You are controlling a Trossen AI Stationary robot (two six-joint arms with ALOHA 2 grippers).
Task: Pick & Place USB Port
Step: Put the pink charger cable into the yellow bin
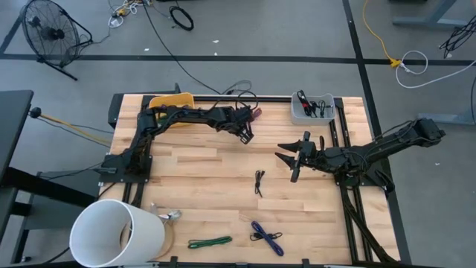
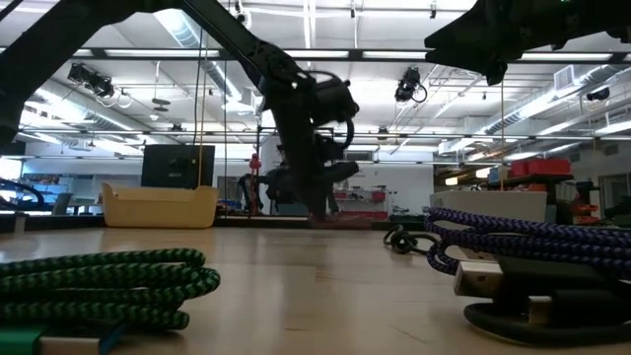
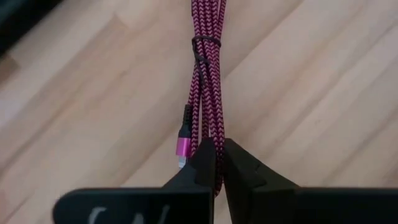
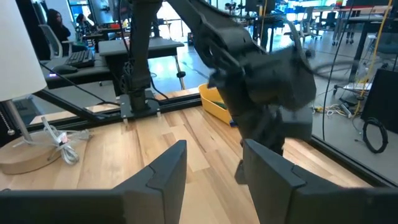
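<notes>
Pinched tight on the bundled magenta braided USB cable (image 3: pixel 200 93), the left gripper (image 3: pixel 217 163) reached down to the far part of the wooden table (image 1: pixel 201 160), near the yellow plastic bin (image 1: pixel 172 100). Off to the side, the right gripper (image 4: pixel 214 163) hovered mid-table with its fingers spread, holding nothing

Lighting's pretty even from my end: ceiling strip lights (image 2: pixel 325 54) show bright in the low view and blow out a bit, so the arms there read as near silhouettes. Overhead view is flat and soft, only faint shadows under the arms on the table (image 1: pixel 201 160). Left wrist view is sharp on the pink cable (image 3: pixel 202 93), while its own fingers (image 3: pixel 202 165) look soft. Right wrist view has motion blur on the other arm, and daylight glare on the floor behind.
</notes>
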